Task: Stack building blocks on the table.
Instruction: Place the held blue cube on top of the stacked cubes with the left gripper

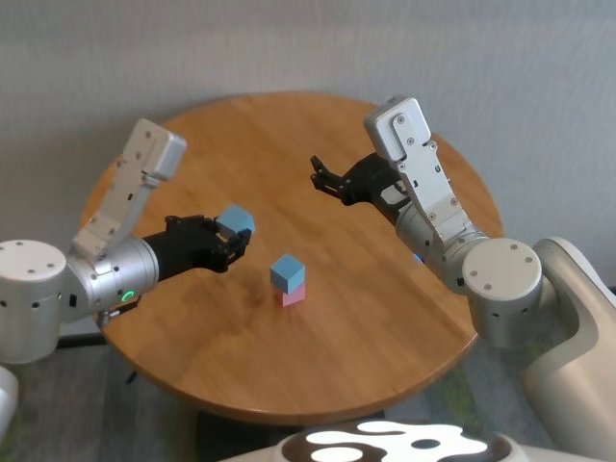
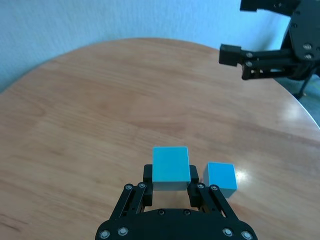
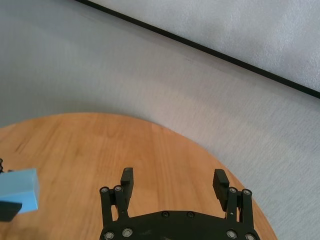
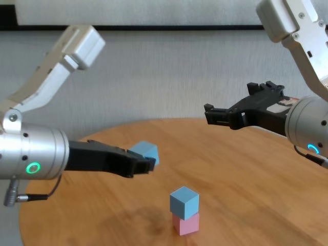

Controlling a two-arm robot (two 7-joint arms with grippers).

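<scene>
Final stacking step: left gripper (image 1: 234, 238) pinches a blue cube (image 1: 236, 220) aloft, left of the blue-on-pink stack (image 1: 288, 281) on the table (image 1: 385, 318). Right gripper (image 1: 324, 180) hovers spread, empty. Next, probably, centre and lower.

Looks like a plain office or lab room set up for robot trials, not a home or kitchen. Round wood-grain counter (image 1: 385, 337) on a dark base, standing close to a bare light-grey textured wall (image 3: 150, 75) with one thin black strip (image 3: 200, 47) running along it. Grey carpet-like floor (image 1: 58, 385) shows under the counter's edge. Two-arm robot sits at the counter; only small foam-like cubes (image 1: 288, 280) on it, pink and light blue. Exact kind of room: can't tell beyond that.
</scene>
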